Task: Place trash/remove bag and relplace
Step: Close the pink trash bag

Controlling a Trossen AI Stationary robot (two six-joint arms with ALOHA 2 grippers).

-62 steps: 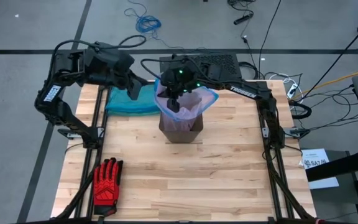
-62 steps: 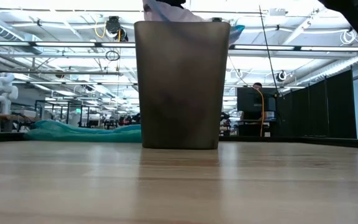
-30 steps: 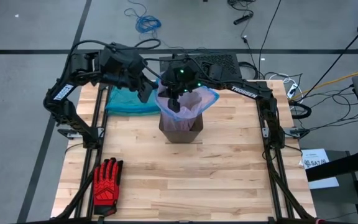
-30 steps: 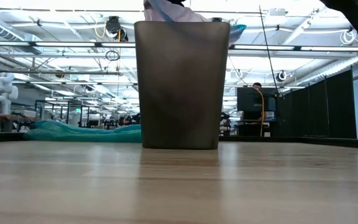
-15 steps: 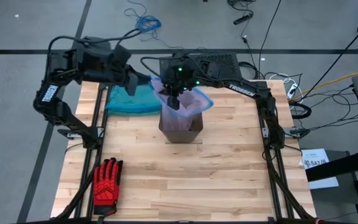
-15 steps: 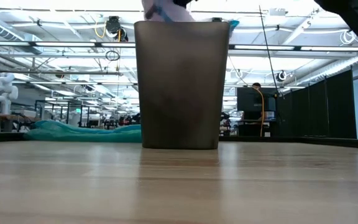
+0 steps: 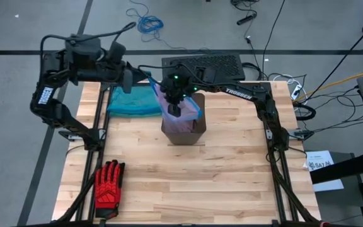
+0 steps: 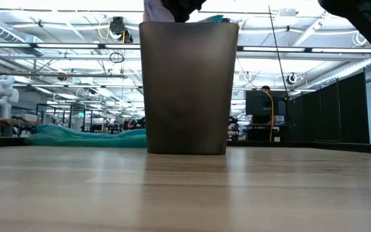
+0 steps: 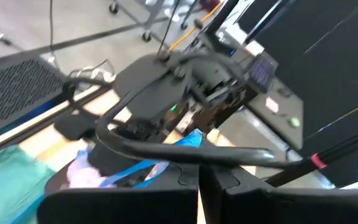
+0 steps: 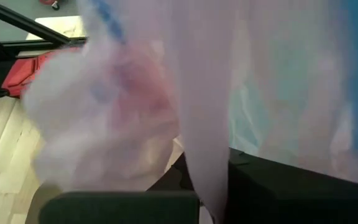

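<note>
A dark see-through bin (image 7: 184, 131) stands upright near the table's far middle. The pale pink-lavender bag (image 7: 193, 104), with a blue rim, sits in the bin's mouth and bunches above it. My right gripper (image 7: 175, 108) points down over the mouth, shut on the bag's film. My left gripper (image 7: 137, 79) is higher, off the bin's far left, shut, with the blue rim (image 7: 153, 85) stretched toward it. The bin and bag hide the trash. My left gripper seems to hold the bag's blue rim (image 9: 166, 155), which runs as a drawn-out strip from the bin's mouth to its shut fingers; the fingers themselves hide the place of contact. My right gripper pinches a fold of the bag's pink film (image 10: 197, 155) between its two fingers, slanting down from the far side. The film rises from the bin's mouth past the fingers.
A teal-blue plastic bag (image 7: 131, 101) lies flat at the table's far left, beside the bin. A red-and-black glove (image 7: 109, 184) lies at the near left corner. The near and right parts of the wooden table (image 7: 232, 176) are bare.
My left gripper has moved up, and the blue rim has stretched out after it. The bag's mouth, spread out to the right before, has drawn in over the bin. My right gripper has sunk a little.
</note>
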